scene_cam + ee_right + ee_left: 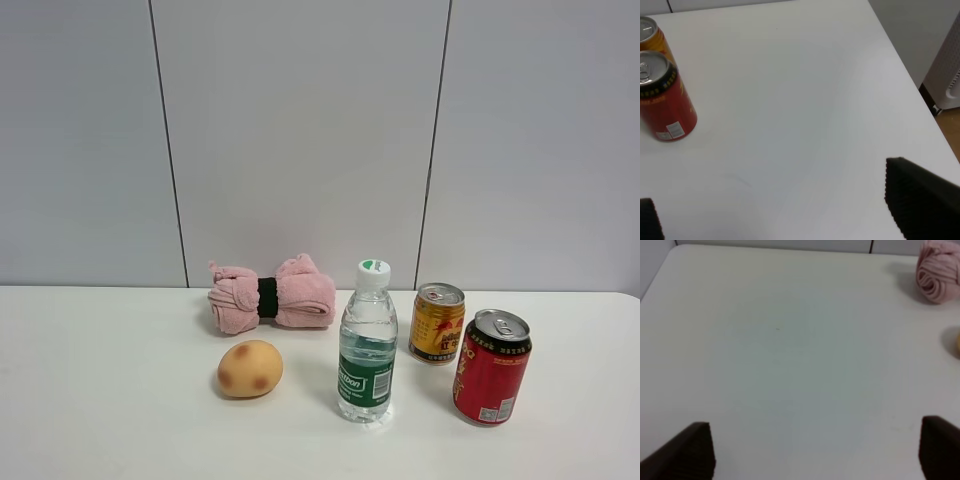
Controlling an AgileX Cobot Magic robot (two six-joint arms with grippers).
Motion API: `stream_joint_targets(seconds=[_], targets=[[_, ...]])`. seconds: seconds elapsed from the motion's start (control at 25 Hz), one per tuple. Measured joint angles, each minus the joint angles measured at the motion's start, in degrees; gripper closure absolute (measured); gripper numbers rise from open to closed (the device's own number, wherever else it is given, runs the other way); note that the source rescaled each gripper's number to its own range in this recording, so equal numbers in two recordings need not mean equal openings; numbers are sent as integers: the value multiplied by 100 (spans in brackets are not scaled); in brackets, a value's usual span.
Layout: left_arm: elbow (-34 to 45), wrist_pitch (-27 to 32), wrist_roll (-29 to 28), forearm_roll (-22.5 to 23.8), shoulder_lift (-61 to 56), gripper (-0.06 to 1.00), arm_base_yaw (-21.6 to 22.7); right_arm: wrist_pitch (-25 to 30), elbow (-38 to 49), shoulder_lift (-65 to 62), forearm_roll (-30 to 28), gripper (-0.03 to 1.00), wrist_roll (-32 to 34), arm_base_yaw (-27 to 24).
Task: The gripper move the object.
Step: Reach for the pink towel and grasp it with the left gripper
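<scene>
Pink towel bundle (300, 298): lying on its side at the back of the tabletop (110, 390), close to the grey panelled wall (300, 130); cinched round the middle by a black band (267, 297); untouched by either pincer; seen end-on as a rolled spiral in the left wrist view (938, 271).
Neighbours of the bundle: tan ball (250, 368) with brown spots just in front, apart from it; clear water bottle (367, 345) with a green label to the right front, upright.
Cans: gold can (437, 323) upright to the right of the bottle; red can (491, 366) upright, nearer the front and right of the gold one, the two close together; both also caught in the right wrist view, gold (650, 32) behind red (665, 97).
Left pincer (815, 450): spread wide, nothing between the dark fingers (690, 452); hanging over bare tabletop (790, 340), well apart from the bundle; a sliver of the tan ball (957, 342) at the frame edge.
Right pincer (785, 215): spread wide, holding nothing; one ribbed black finger (920, 200) plainly seen, the other only as a corner; over bare tabletop (790, 75), well apart from the red can.
Exterior high view: neither arm nor pincer in the frame.
</scene>
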Motion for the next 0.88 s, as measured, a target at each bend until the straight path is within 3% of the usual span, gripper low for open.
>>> stream_joint_targets(seconds=[0.12, 0.32, 0.48, 0.68, 0.88], targets=[[-398, 86, 619, -508, 266, 4, 0, 0, 0, 0, 0, -3, 0, 0], [-1213, -114, 2086, -2099, 1290, 4, 0, 0, 0, 0, 0, -3, 0, 0], [-1705, -379, 3403, -3109, 2366, 4, 0, 0, 0, 0, 0, -3, 0, 0], [-2137, -443, 4267, -3673, 3784, 4, 0, 0, 0, 0, 0, -3, 0, 0], [-2311, -469, 4492, -3793, 5064, 4, -19, 0, 0, 0, 0, -3, 0, 0]])
